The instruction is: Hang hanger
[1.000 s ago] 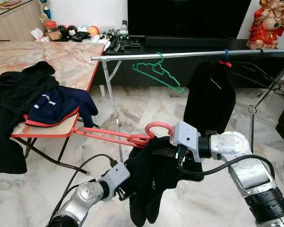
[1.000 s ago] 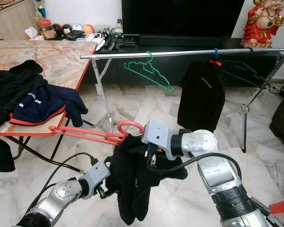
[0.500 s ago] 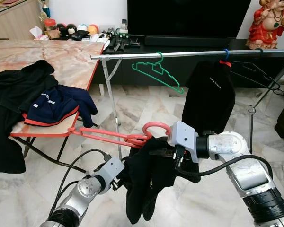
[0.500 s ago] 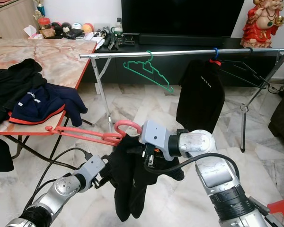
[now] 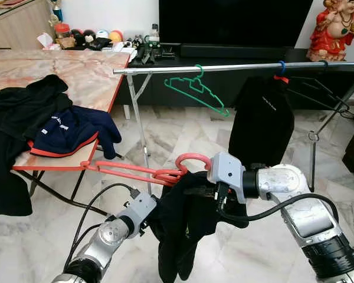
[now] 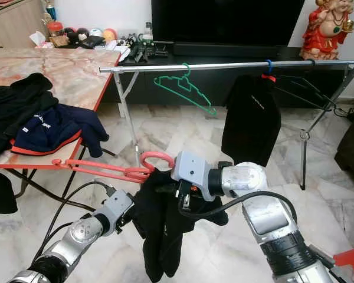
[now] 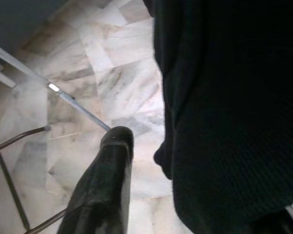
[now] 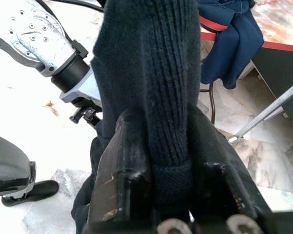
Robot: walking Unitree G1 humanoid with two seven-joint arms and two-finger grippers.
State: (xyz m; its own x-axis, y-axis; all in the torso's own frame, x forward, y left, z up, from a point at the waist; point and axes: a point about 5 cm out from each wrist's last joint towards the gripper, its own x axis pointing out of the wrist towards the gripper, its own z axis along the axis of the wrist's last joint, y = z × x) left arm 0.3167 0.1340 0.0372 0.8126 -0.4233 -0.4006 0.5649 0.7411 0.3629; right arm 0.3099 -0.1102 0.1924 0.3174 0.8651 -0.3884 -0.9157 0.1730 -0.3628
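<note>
Pinched black knitted garment (image 6: 165,218) in right hand (image 8: 171,195), coral plastic hanger (image 5: 156,172) just above it, left hand (image 7: 136,161) spread beside cloth, probably to steady it below silver rail (image 5: 236,67).

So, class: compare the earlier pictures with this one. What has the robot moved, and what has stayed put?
The left arm has shifted and turned slightly; the red hanger and black garment are almost where they were. The right end effector stays clamped on the garment; the left end effector remains against its side. The green hanger, hung black top and clothes on the table are unchanged.
</note>
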